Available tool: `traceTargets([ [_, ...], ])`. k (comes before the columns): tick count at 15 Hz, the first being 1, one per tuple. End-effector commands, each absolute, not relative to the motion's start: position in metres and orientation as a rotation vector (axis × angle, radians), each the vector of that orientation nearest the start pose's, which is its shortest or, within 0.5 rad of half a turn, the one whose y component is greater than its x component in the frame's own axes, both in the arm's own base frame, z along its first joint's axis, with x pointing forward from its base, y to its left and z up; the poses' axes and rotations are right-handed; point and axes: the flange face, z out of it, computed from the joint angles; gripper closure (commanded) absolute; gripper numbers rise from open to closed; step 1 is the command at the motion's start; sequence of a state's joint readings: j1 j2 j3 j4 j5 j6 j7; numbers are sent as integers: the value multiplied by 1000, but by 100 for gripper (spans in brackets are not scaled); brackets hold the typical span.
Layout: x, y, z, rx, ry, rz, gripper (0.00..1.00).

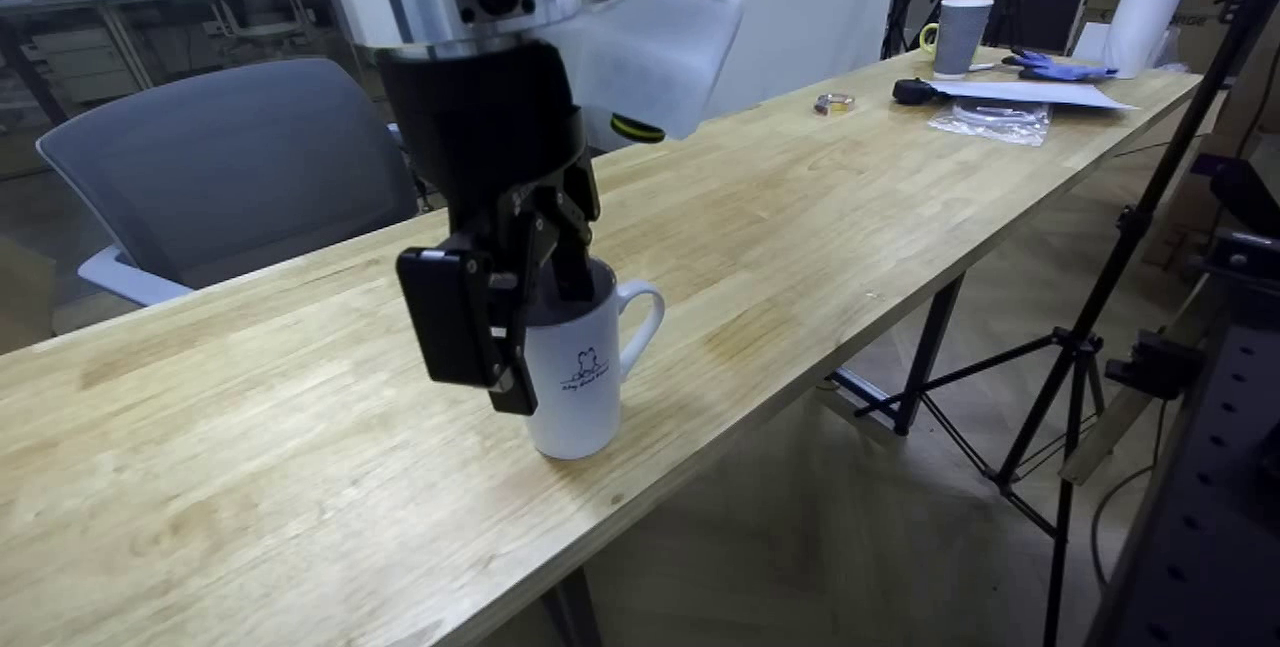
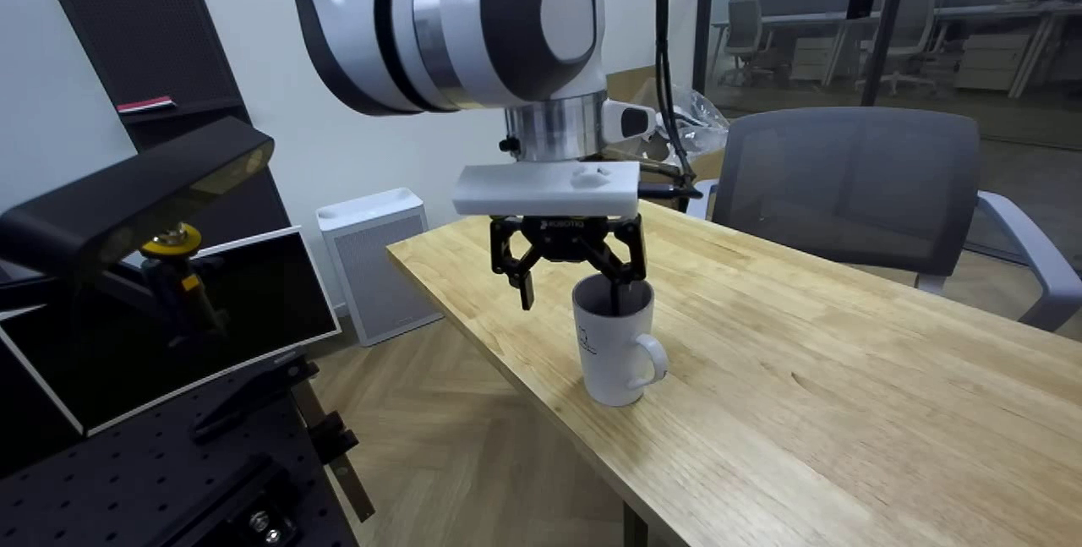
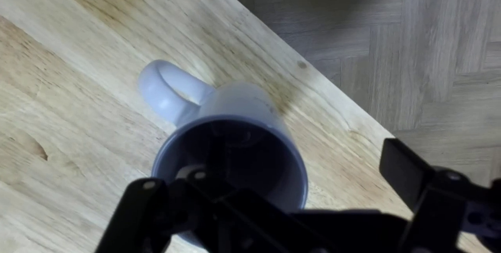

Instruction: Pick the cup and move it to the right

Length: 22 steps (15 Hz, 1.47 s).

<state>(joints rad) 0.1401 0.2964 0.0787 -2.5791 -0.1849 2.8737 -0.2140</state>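
Observation:
The cup (image 1: 580, 407), a white mug with a dark interior and a small dark bluish logo, stands upright on the wooden table near its edge. It also shows in an exterior view (image 2: 604, 361) and in the wrist view (image 3: 244, 98), where its handle points to the upper left. My gripper (image 2: 571, 303) is open over the cup's rim. One finger reaches down inside the cup, and the other hangs outside it. In the wrist view the gripper (image 3: 305, 151) shows a wide gap between the outer finger and the cup wall. The inner fingertip is hard to see in the dark interior.
The table (image 1: 300, 447) has its edge close beside the cup. A grey chair (image 2: 845, 183) stands at the table's far side. A grey cup (image 1: 964, 37), a white tumbler (image 1: 1143, 32), a blue glove (image 1: 1060, 67) and papers lie at the distant end. A tripod (image 1: 1080, 337) stands off the table.

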Motion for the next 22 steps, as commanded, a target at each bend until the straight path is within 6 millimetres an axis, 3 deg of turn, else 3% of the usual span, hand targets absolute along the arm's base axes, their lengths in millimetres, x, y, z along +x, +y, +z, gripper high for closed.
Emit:
traceTargets([
  [1,428,111,148,-3030,-937,-1,0],
  [6,423,105,133,-3007,-929,64,0],
  [7,423,103,131,-3006,-933,70,10],
  [8,422,102,129,-3001,-937,76,26],
  [17,421,90,121,-2987,-919,114,89],
  [19,424,88,122,-2987,-914,108,99],
  [22,427,84,123,-2984,-906,109,97],
])
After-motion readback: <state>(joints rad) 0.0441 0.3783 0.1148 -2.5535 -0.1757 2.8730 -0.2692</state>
